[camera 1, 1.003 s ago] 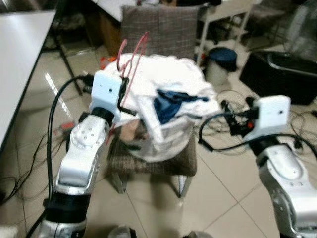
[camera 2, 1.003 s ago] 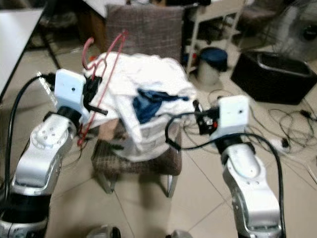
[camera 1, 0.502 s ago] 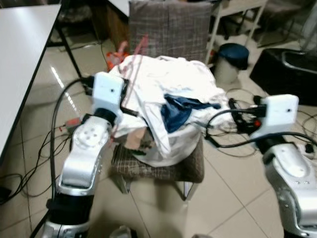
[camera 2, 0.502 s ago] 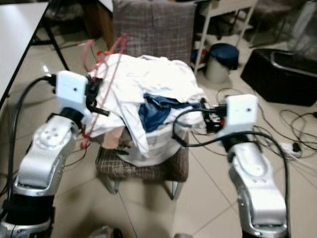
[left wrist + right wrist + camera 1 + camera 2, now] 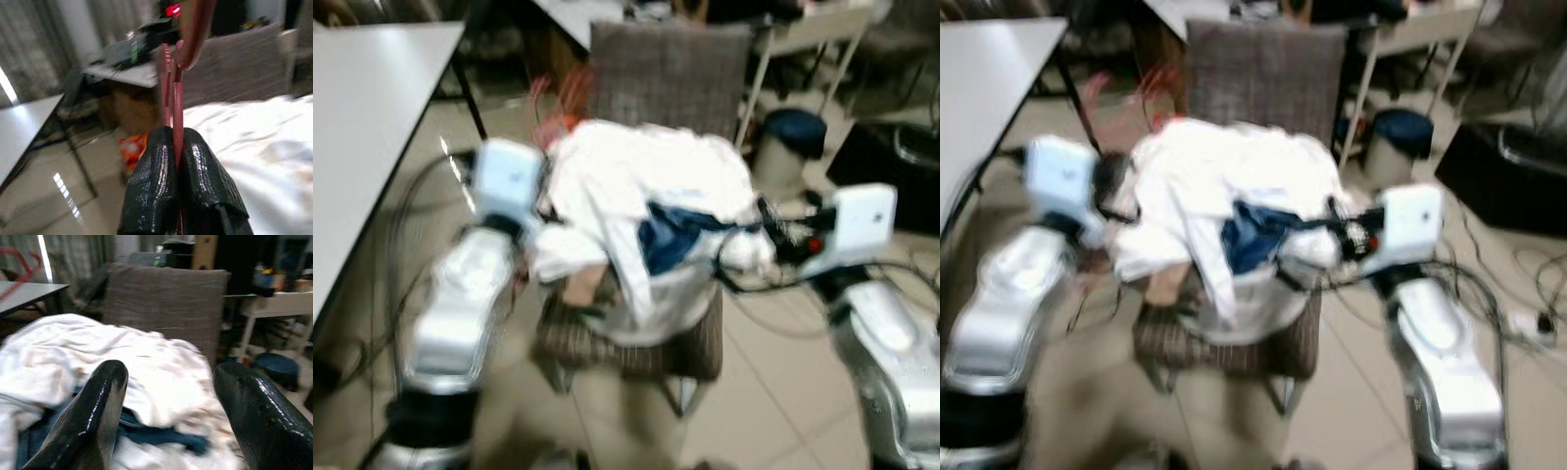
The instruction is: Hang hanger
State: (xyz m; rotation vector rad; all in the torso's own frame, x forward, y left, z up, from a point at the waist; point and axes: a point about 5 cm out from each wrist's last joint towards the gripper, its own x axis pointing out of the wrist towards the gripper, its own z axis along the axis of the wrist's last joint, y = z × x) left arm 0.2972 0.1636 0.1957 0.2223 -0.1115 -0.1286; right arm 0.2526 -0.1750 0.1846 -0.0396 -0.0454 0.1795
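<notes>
A thin red hanger rises from between the pads of my left gripper, which is shut on it. In the head views the hanger is a red blur at the left of the chair back, above my left arm. My right gripper stands open over a heap of white clothes with a dark blue garment in it. The heap lies on a grey plaid chair. My right arm is at the heap's right side.
A white table runs along the left. Behind the chair stand a white shelf unit, a blue-lidded bin and a black box. Cables lie on the tiled floor at both sides.
The whole picture has shifted and blurred, so the camera has moved. My left gripper still holds the hanger; my right gripper stays open beside the heap.
</notes>
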